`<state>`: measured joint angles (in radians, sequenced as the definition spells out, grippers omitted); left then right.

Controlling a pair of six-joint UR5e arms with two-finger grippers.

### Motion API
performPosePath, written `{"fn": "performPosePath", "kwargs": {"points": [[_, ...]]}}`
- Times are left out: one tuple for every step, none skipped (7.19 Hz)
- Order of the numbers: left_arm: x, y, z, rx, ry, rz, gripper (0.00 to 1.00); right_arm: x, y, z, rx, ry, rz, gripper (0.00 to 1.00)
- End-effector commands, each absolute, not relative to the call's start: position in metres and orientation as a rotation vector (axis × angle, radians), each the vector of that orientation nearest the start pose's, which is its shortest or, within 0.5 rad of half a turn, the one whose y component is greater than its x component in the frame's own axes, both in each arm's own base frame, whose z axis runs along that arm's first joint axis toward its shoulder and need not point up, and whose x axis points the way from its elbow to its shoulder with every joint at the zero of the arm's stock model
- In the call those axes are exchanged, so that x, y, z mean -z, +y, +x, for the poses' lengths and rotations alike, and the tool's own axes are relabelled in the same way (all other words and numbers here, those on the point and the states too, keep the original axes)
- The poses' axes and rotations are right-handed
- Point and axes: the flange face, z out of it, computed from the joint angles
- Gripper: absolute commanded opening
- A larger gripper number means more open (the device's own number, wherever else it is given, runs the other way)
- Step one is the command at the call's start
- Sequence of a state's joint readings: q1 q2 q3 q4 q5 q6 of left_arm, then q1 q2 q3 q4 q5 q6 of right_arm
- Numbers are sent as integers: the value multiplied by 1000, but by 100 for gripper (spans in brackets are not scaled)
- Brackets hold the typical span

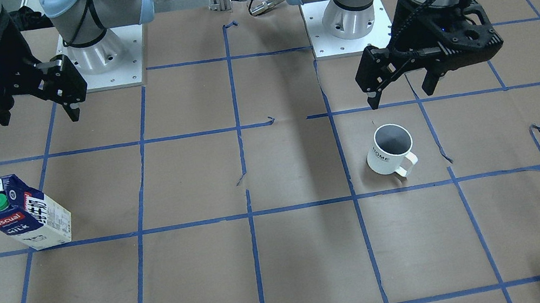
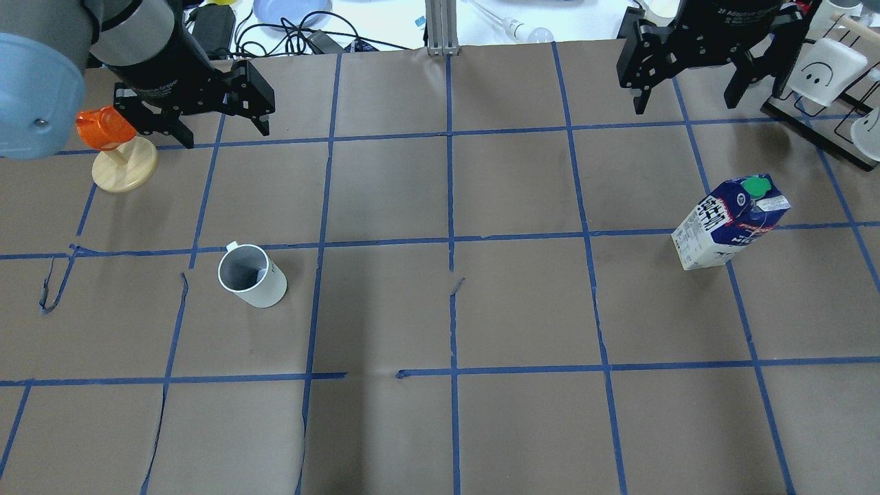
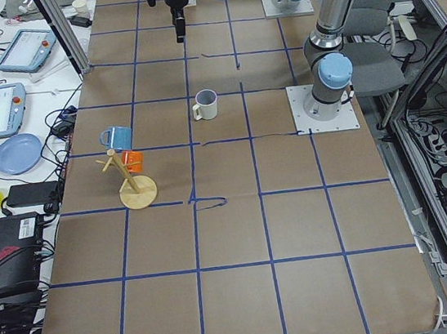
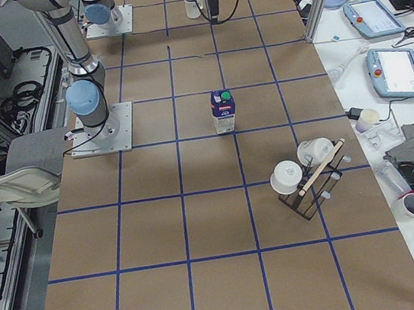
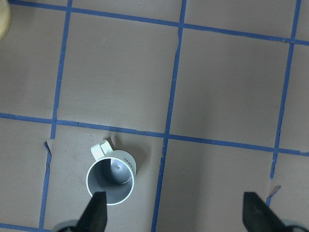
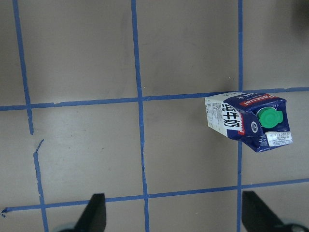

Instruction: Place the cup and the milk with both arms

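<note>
The white cup [image 1: 390, 149] stands upright on the brown table; it also shows in the overhead view [image 2: 251, 276] and the left wrist view [image 5: 111, 183]. My left gripper [image 1: 401, 94] hangs open and empty above the table, a little toward the robot from the cup; in its wrist view [image 5: 176, 215] the cup sits by one fingertip. The milk [image 1: 25, 213] stands upright on the other side of the table, also in the overhead view [image 2: 729, 221] and the right wrist view [image 6: 246, 121]. My right gripper [image 1: 39, 116] is open and empty, raised and apart from the milk.
An orange cup on a wooden stand [image 2: 120, 151] stands near the left gripper at the table's far edge. A black rack with white mugs [image 2: 825, 69] stands beside the right gripper. The arm bases [image 1: 100, 53] sit at the robot's side of the table.
</note>
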<state>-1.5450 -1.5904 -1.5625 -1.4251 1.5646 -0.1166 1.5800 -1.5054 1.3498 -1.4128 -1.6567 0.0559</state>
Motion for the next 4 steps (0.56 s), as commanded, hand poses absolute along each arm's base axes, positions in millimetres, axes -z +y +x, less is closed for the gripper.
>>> {"fn": "performPosePath", "kwargs": {"points": [[-496,-515,-121,207,3139,-221,100,-548,-514,129,-1,3227,72,100],[-496,-515,-121,207,3139,-221,100,-548,-514,129,-1,3227,69,100],[-498,-513,-121,212,3137,-221,100,-547,-514,129,-3,3228,69,100],[-499,-513,-121,214,3136,-221,100,-547,-514,129,-3,3227,69,100]]}}
